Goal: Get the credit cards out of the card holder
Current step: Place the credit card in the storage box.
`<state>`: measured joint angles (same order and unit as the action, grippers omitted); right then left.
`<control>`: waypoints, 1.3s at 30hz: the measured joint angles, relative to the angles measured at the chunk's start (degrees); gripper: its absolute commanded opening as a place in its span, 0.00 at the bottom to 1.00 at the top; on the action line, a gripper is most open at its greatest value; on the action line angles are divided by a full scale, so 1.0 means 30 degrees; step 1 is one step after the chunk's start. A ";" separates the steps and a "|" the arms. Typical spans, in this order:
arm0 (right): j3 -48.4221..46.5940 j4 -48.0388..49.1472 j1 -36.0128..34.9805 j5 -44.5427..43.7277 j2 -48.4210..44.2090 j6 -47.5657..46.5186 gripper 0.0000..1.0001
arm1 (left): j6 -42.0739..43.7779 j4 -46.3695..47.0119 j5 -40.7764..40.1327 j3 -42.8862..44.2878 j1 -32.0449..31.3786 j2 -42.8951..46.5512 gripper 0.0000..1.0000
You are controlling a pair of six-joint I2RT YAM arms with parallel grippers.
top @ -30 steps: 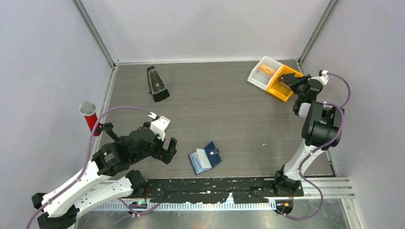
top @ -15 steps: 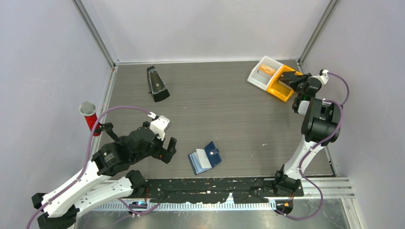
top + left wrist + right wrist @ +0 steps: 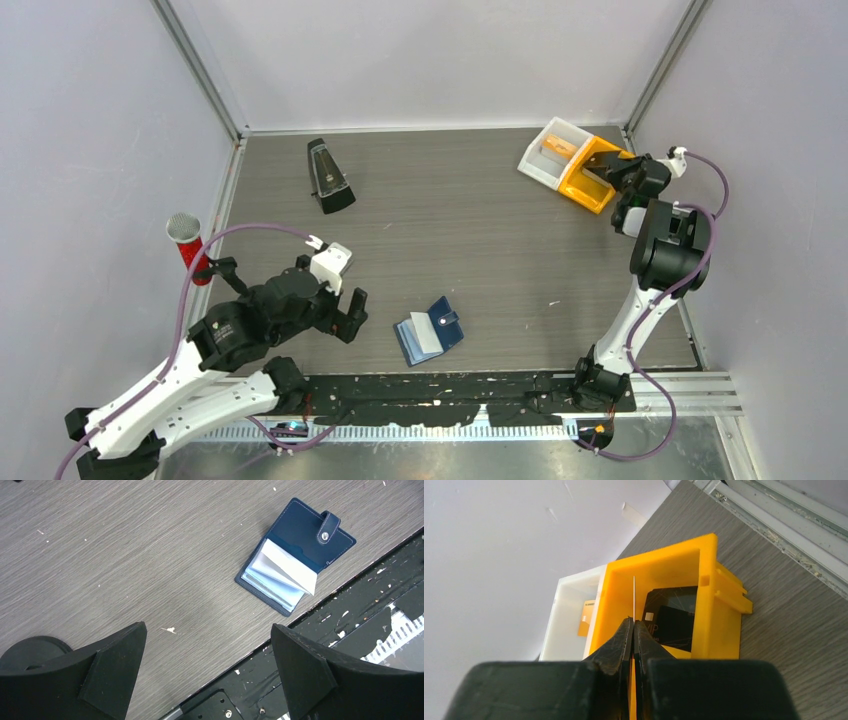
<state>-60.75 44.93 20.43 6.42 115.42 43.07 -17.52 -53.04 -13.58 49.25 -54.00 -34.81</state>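
Note:
The card holder (image 3: pixel 428 330), dark navy and lying open, rests near the table's front edge; in the left wrist view (image 3: pixel 300 535) a whitish leaf lifts from its light blue slots. My left gripper (image 3: pixel 352 316) is open and empty, hovering to the holder's left (image 3: pixel 208 626). My right gripper (image 3: pixel 607 172) is shut on a thin black credit card (image 3: pixel 634 597), seen edge-on, held over the yellow bin (image 3: pixel 616 595). A black card (image 3: pixel 671 615) lies in that bin. An orange-yellow card (image 3: pixel 586 617) lies in the white bin (image 3: pixel 569 610) beside it.
The yellow bin (image 3: pixel 582 192) and white bin (image 3: pixel 540 165) stand at the back right corner by the wall. A black metronome (image 3: pixel 327 175) stands at the back left. A red-handled microphone (image 3: pixel 188 245) stands at the left edge. A black rail (image 3: pixel 320 655) runs along the front.
My right wrist has shifted slightly to the left at the yellow bin, still gripping the card. My left arm has barely moved.

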 measured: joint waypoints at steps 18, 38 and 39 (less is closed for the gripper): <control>-0.1647 -0.1122 -0.0146 -0.0678 0.0801 0.0000 0.07 | 0.0000 0.0000 -0.0146 0.0000 0.0000 0.0153 0.99; -0.2514 -0.1545 -0.0452 -0.1166 0.1545 0.0117 0.34 | 0.0000 0.0007 -0.0131 0.0000 0.0000 0.0401 0.99; -0.2630 -0.1712 -0.0452 -0.1217 0.1545 0.0066 0.35 | 0.0000 0.0000 -0.0138 0.0000 0.0000 0.0430 0.99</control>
<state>-68.64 39.79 19.07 2.76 120.05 43.27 -17.52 -53.04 -14.00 49.25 -54.00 -33.52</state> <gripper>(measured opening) 0.313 0.993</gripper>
